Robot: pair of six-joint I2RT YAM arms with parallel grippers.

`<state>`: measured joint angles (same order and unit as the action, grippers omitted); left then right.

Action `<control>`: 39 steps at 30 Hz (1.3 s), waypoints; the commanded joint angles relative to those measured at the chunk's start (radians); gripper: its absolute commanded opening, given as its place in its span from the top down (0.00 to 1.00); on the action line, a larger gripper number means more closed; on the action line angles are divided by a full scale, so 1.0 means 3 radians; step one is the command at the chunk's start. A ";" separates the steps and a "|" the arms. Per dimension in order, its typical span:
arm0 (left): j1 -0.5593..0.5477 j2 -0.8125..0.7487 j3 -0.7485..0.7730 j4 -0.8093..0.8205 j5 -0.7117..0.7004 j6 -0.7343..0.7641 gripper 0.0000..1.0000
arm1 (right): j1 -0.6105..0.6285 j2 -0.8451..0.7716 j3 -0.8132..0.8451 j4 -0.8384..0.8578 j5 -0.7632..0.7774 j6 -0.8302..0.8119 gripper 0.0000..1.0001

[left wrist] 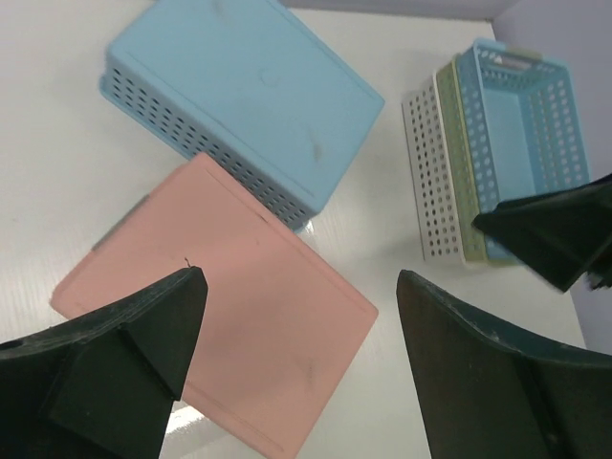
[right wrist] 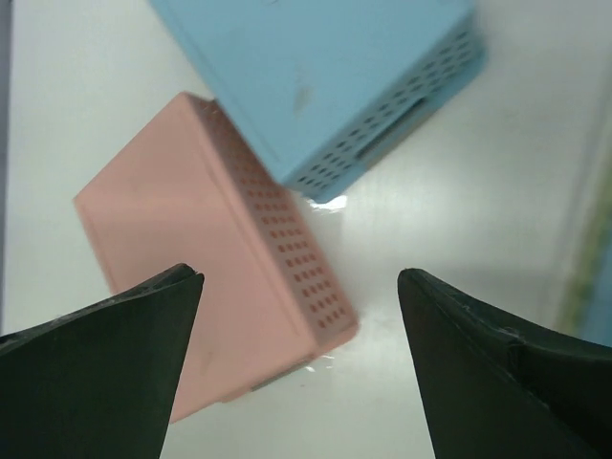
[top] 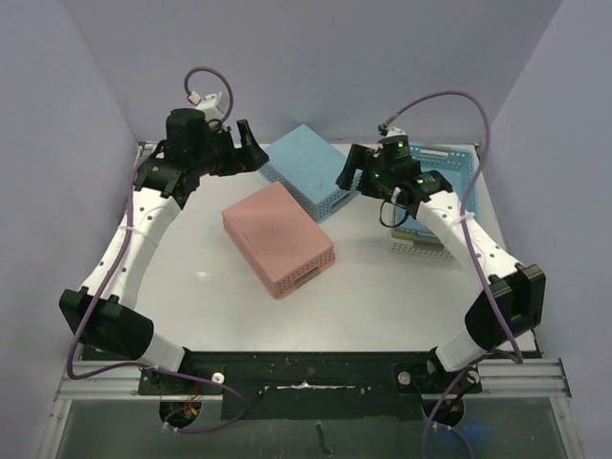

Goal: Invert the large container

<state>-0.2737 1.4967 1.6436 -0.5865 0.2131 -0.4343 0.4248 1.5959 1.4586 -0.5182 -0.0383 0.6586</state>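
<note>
A pink perforated container (top: 277, 239) lies bottom up in the middle of the table. A light blue one (top: 311, 170) of similar size lies bottom up behind it, touching its far corner. My left gripper (top: 252, 148) is open and empty, raised by the blue container's left end. My right gripper (top: 346, 170) is open and empty, raised by its right end. The left wrist view shows the blue container (left wrist: 244, 100) and the pink one (left wrist: 229, 316) below its open gripper (left wrist: 301, 325). The right wrist view shows the blue (right wrist: 316, 76) and pink (right wrist: 191, 258) containers below its open gripper (right wrist: 301, 325).
A nested stack of upright baskets (top: 430, 206), white, green and blue, stands at the back right under the right arm; it also shows in the left wrist view (left wrist: 497, 153). Purple walls close in the table on three sides.
</note>
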 commanded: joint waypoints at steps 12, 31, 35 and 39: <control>-0.1468 0.0423 -0.0739 0.0418 0.0033 0.0014 0.18 | -0.0730 0.0177 0.0398 -0.0659 0.0703 -0.0938 0.19; -0.1955 0.1000 -0.1148 0.0414 -0.0244 0.0216 0.18 | -0.0986 -0.0393 0.0405 -0.0928 0.0790 -0.1047 1.00; -0.1667 0.0938 -0.1277 0.0500 -0.0276 0.0153 0.18 | -0.0985 -0.0735 0.0525 -0.1041 0.0679 -0.1168 1.00; -0.1262 0.0860 -0.1344 0.0533 -0.0297 0.0144 0.18 | -0.0987 -0.0909 0.0776 -0.1120 0.0671 -0.1244 1.00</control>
<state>-0.7696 1.8069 1.2537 -0.4789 0.1635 -0.3847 0.1249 1.3872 1.5909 -0.8673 0.1719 0.3286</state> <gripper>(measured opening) 0.818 0.072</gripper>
